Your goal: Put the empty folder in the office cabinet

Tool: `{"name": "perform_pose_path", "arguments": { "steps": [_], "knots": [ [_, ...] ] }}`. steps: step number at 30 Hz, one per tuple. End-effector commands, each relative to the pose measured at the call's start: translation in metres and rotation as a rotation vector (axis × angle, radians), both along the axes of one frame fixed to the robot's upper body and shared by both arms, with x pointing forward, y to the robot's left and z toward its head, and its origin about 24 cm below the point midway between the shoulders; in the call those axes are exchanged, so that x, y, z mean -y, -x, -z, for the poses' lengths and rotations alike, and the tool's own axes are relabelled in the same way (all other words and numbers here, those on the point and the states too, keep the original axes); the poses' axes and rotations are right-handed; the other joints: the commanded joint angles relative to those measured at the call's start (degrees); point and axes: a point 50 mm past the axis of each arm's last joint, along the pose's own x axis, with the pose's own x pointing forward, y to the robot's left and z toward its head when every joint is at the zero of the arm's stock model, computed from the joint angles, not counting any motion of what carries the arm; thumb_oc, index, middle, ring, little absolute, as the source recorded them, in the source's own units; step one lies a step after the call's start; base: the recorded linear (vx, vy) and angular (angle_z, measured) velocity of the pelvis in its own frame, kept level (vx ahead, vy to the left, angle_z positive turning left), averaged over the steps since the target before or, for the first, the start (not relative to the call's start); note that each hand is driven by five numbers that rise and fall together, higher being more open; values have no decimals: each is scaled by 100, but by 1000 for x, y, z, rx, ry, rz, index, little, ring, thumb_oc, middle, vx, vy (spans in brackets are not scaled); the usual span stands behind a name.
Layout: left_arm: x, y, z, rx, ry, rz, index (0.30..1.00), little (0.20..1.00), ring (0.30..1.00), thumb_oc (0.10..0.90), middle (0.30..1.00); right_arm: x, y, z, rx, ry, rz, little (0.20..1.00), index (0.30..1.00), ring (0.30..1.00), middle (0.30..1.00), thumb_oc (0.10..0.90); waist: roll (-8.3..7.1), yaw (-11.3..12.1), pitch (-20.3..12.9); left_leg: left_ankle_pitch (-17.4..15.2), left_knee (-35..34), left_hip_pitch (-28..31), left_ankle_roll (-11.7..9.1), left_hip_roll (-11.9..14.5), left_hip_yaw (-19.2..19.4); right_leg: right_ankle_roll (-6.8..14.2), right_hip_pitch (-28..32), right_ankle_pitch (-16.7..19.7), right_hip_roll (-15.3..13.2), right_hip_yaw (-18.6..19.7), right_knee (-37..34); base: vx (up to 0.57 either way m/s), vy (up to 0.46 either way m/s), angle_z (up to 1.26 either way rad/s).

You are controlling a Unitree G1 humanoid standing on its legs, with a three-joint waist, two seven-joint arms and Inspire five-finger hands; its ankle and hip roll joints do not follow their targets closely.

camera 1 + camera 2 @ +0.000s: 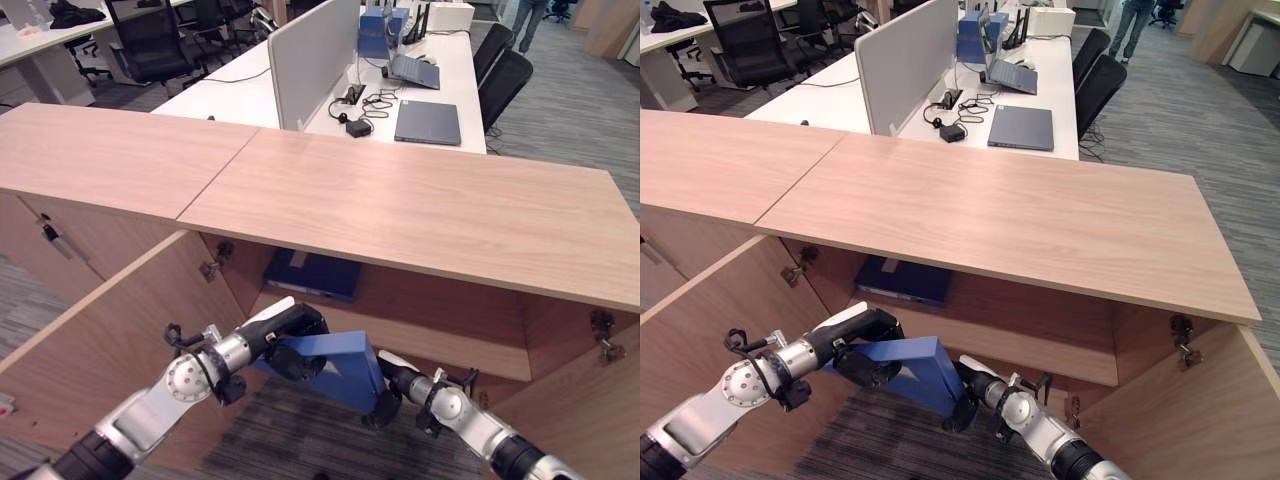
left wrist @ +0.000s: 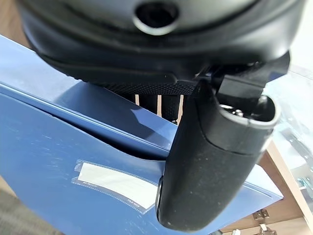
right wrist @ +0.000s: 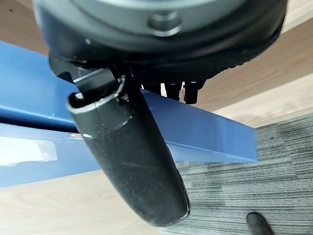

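A blue folder (image 1: 345,366) hangs in front of the open lower part of the wooden cabinet (image 1: 420,210), held by my left hand. My left hand (image 1: 285,335) grips its left end, fingers and thumb curled round the edge, as the left wrist view shows with the thumb (image 2: 210,161) over the blue folder (image 2: 58,147). My right hand (image 1: 392,385) is open at the right end; in the right wrist view its thumb (image 3: 132,161) lies across the blue folder (image 3: 205,132). Another blue folder (image 1: 312,272) lies flat on the shelf inside.
The cabinet's doors stand open: one at the left (image 1: 100,340), one at the right (image 1: 590,410). Behind the cabinet top are white desks (image 1: 330,90) with a grey divider (image 1: 310,55), a closed laptop (image 1: 428,122) and office chairs (image 1: 500,80). A person (image 1: 528,20) stands far back.
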Motion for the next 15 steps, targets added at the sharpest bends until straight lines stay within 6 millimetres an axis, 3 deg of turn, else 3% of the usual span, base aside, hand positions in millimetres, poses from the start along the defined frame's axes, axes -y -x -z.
{"name": "perform_pose_path", "arguments": {
  "steps": [1,4,6,9,11,12,14,15],
  "knots": [
    [89,13,-70,75,700,350,300,300,300,400,300,-83,-41,-68,312,-224,-187,900,900,900,900,800,-183,-57,-272,-326,-38,-17,-203,138,142,410,224,-166,-202,111,34,0,0,0],
    [94,12,-54,-27,747,298,300,300,300,400,300,-83,-55,-78,330,-283,-92,900,900,900,900,800,-173,-65,-275,-307,-38,-18,-199,139,144,397,224,-165,-195,120,34,0,0,0],
    [97,11,-51,-51,766,288,300,300,300,400,300,-83,-58,-76,292,-338,-21,300,300,300,300,400,-173,-64,-262,-292,-38,-18,-196,138,148,389,223,-152,-195,128,34,0,0,0],
    [100,11,-47,-96,793,278,300,300,300,400,300,-91,-47,-68,171,-463,23,300,300,300,300,400,-174,-96,-254,-285,-38,-24,-205,133,155,383,225,-153,-187,127,34,0,0,0],
    [101,10,-43,-109,792,269,300,300,300,400,300,-92,-34,-55,33,-585,100,300,300,300,300,400,-178,-117,-245,-290,-38,-15,-213,128,161,386,231,-149,-186,117,34,0,0,0],
    [100,10,-39,-112,782,253,300,300,300,400,300,-94,-19,-40,-114,-684,182,300,300,300,300,400,-179,-130,-240,-288,-38,-11,-224,129,170,391,223,-140,-185,114,34,0,0,0],
    [100,10,-38,-111,775,249,300,300,300,400,300,-95,-14,-36,-162,-714,197,300,300,300,300,400,-184,-131,-244,-285,-38,-19,-227,128,171,392,213,-135,-186,111,34,0,0,0],
    [101,9,-35,-119,772,236,300,300,300,400,300,-99,-1,-26,-288,-809,268,300,300,300,300,400,-192,-133,-215,-281,-38,-18,-236,130,175,394,212,-126,-186,113,34,0,0,0]
  ]
}}
